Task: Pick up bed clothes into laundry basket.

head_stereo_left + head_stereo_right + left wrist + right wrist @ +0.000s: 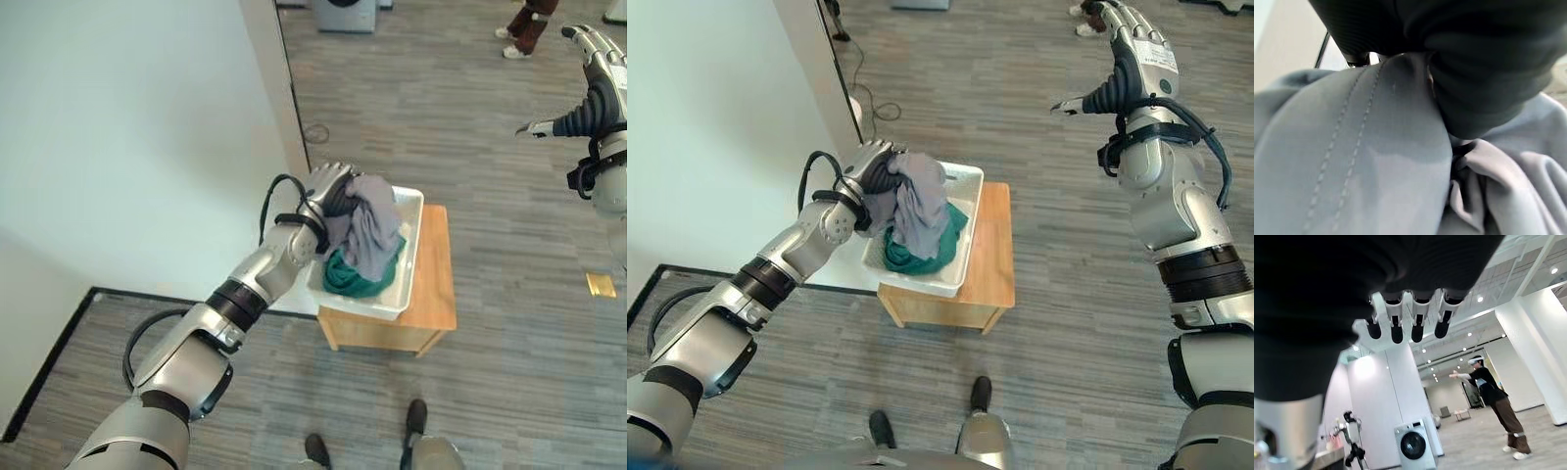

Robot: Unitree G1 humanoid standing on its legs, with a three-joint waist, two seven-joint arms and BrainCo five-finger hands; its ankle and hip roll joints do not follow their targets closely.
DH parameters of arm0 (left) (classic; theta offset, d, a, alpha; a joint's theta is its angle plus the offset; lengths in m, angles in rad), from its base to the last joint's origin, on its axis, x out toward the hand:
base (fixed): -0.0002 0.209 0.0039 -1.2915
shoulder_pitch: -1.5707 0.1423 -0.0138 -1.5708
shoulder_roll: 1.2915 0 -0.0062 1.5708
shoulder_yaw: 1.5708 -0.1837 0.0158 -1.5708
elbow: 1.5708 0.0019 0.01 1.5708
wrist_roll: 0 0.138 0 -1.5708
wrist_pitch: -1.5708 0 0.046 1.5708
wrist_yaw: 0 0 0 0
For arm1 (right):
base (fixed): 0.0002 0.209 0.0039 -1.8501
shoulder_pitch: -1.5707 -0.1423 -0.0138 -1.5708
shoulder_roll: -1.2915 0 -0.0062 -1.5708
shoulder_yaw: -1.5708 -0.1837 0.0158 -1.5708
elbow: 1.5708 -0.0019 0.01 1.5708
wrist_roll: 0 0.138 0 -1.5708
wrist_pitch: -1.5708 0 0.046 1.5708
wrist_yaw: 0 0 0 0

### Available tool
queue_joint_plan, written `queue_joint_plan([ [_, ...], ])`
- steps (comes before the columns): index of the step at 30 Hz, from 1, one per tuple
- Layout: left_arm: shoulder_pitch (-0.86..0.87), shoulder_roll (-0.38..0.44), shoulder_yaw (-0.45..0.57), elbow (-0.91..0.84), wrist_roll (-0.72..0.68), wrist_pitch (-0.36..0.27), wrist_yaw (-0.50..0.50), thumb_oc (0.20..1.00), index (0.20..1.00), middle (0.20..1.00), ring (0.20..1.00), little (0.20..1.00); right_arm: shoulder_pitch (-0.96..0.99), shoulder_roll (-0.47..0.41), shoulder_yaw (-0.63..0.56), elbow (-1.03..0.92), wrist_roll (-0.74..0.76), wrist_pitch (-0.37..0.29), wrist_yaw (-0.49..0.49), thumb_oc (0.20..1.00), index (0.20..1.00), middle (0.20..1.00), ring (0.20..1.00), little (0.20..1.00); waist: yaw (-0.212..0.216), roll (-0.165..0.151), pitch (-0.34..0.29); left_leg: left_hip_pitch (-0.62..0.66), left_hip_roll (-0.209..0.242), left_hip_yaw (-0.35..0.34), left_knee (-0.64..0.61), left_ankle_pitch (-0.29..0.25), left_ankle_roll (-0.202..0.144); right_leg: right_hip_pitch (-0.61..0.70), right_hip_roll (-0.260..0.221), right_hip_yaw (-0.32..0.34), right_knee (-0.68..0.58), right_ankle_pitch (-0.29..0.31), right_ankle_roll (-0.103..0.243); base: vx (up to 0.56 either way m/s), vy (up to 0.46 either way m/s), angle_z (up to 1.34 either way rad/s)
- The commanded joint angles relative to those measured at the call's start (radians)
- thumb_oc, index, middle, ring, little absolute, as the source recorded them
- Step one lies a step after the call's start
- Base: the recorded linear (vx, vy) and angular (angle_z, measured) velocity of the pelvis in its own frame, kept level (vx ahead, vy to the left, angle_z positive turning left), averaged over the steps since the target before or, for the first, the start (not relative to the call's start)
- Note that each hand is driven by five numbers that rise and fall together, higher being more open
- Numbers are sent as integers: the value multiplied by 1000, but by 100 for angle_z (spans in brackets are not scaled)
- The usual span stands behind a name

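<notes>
A white laundry basket stands on a small wooden table beside the pale wall. A green cloth lies in the basket. A grey garment hangs bunched over the basket's left side and drapes down onto the green cloth. My left hand is at the top of that garment, fingers curled on its upper fold; the left wrist view has the grey garment pressed close against the hand. My right hand is raised high on the right, away from the basket, with straight fingers and nothing in it.
The wall's corner ends just left of the basket. A dark baseboard runs along the foot of the wall. A person stands far off, shoes at the top. A washing machine sits by the far wall.
</notes>
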Motion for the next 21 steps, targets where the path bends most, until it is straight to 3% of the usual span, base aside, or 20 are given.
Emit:
queue_joint_plan([
  [1, -134, -26, -20, 28, 37, -3, 40, 200, 200, 200, 200, 200, -110, -59, 10, -30, 8, -12, -51, 1000, 1000, 1000, 1000, 1000, 3, -9, 46, -55, 65, 43, 4, 2, -48, 55, -106, -48, 11, -100, 158, -117, 34, -19],
  [5, -92, -35, 8, 30, 31, 9, 58, 200, 200, 200, 200, 200, -93, -57, -13, -55, -11, 3, -60, 1000, 1000, 1000, 1000, 1000, 2, -10, 90, -93, 65, 44, 4, 11, -46, 10, -116, -35, 11, -86, 159, -102, 37, -12],
  [6, -13, -70, 48, 17, -24, 4, 70, 256, 256, 256, 256, 256, -84, -59, -20, -53, -39, 21, -59, 1000, 1000, 1000, 1000, 1000, 5, -13, 122, -109, 65, 47, 4, 18, -44, -10, -125, -24, 11, -84, 160, -89, 35, -8],
  [7, -8, -70, 49, 14, -25, 4, 71, 476, 476, 476, 476, 476, -81, -59, -19, -55, -39, 21, -59, 1000, 1000, 1000, 1000, 1000, 5, -11, 118, -109, 65, 48, 4, 18, -44, -10, -125, -23, 11, -83, 160, -111, 42, -14],
  [8, 74, -130, 85, -22, -84, -3, 86, 1000, 1000, 1000, 1000, 1000, -36, -49, -43, -49, -40, 26, -54, 1000, 1000, 1000, 1000, 1000, 7, -15, 126, -113, 64, 48, 4, 17, -41, -16, -132, -18, 11, -82, 161, -24, 9, -9],
  [14, 202, -210, 133, -147, -216, -37, 129, 1000, 1000, 1000, 1000, 1000, 83, 3, -81, -60, -30, 8, -46, 1000, 1000, 1000, 1000, 1000, 27, -20, 96, -74, 64, 46, 4, -2, -38, 21, -135, -17, 11, -87, 164, 13, -6, -1],
  [21, 222, -251, 127, -243, -244, -84, 174, 1000, 1000, 1000, 1000, 1000, 191, 72, -144, -94, 31, -45, -90, 1000, 1000, 1000, 1000, 1000, 51, -34, 24, -11, 60, 19, 4, -8, -46, 121, -123, -56, 11, -100, 153, 102, -59, 17],
])
